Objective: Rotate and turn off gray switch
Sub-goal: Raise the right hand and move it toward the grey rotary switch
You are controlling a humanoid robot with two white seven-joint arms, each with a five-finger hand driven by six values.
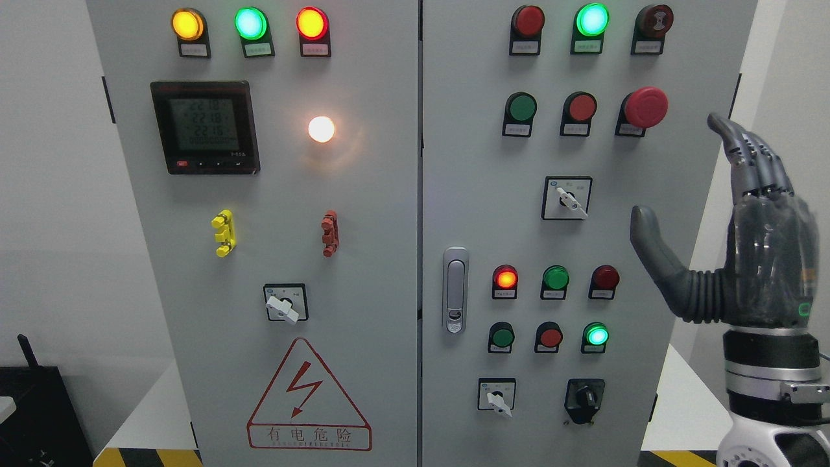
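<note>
Your right hand [746,240] hangs open, well right of the panel, so the reach is pending: next, bring it to the gray switch [570,201].

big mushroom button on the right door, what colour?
Red. The mushroom button sits in the right door's second row, far right; the head view shows it clearly.

The right robot hand [746,227] is hovering upright with fingers spread beside the cabinet's right door [538,240], well apart from the gray switch [569,200], whose handle is pointing down-right.
</note>
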